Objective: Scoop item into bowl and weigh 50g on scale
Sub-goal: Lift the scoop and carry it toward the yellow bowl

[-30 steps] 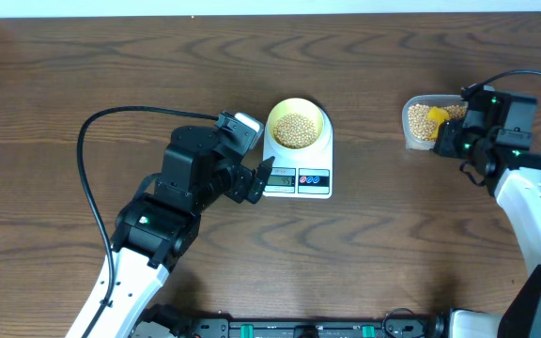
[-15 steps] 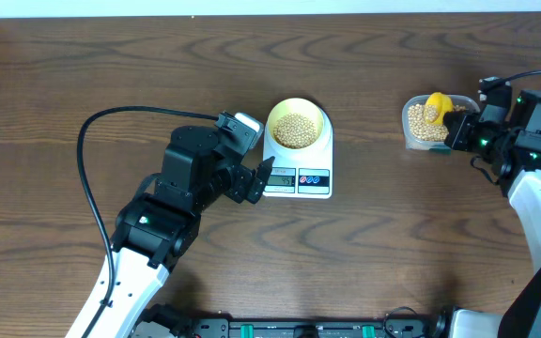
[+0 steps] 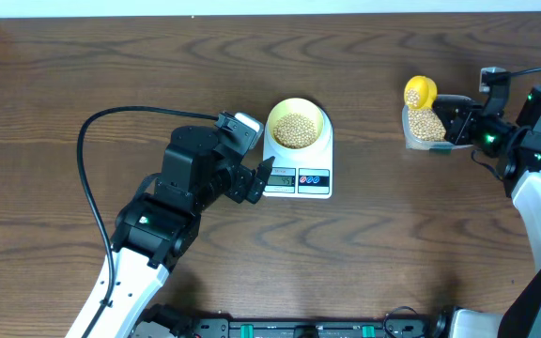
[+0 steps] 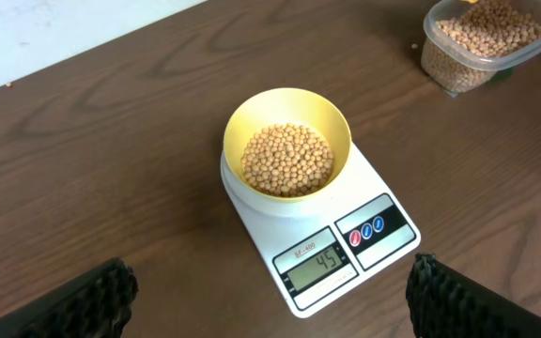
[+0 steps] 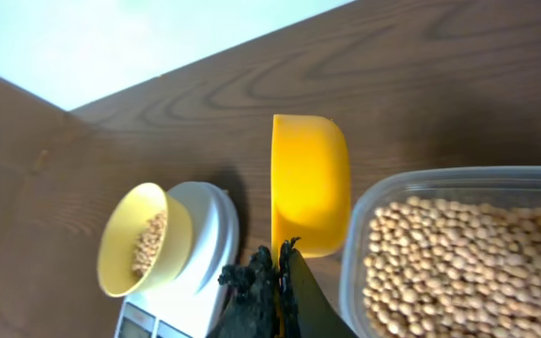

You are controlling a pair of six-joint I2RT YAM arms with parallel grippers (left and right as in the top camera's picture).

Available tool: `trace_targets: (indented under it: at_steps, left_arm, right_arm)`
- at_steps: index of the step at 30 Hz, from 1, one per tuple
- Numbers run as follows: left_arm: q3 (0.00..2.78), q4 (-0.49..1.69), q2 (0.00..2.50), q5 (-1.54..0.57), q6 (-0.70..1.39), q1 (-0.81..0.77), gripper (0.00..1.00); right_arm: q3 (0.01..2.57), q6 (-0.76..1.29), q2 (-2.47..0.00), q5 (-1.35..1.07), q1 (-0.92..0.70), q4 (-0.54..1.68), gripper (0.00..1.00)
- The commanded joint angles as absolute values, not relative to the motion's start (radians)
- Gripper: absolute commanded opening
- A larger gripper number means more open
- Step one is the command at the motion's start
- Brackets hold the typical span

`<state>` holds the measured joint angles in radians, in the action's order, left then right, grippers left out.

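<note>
The pale yellow-green bowl [image 3: 297, 125] holds beige beans [image 4: 286, 159] and stands on the white scale [image 3: 319, 180]; it also shows in the left wrist view [image 4: 332, 117]. The scale's screen [image 4: 315, 265] reads 45. My left gripper [image 4: 270, 296] is open and empty, just left of the scale. My right gripper [image 5: 282, 266] is shut on the handle of the yellow scoop [image 3: 420, 91], held just left of the clear tub of beans [image 3: 427, 126]. The scoop [image 5: 309, 183] has beans in its cup.
The clear tub [image 5: 444, 178] sits at the table's right, far from the scale. A black cable [image 3: 87, 160] loops left of the left arm. The table's far edge meets a white wall [image 5: 139, 38].
My right gripper has lifted the yellow scoop out of the tub and moved it up and left past the tub's edge. The left arm, bowl and scale have not moved.
</note>
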<state>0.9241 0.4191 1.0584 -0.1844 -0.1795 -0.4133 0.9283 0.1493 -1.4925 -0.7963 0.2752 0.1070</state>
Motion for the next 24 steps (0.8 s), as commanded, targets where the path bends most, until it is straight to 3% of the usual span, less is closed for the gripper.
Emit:
trace_targets:
  at_steps: [1,24]
  left_arm:
    - [0.92,0.419,1.053,-0.182,-0.174,-0.411,0.94]
    - [0.92,0.419,1.053,-0.182,-0.174,-0.411,0.94]
  right_arm:
    - [0.934,0.198,-1.496,-0.847,0.256,0.092,0.01]
    - [0.934,0.366,-1.499,-0.588,-0.096,-0.086,0.01]
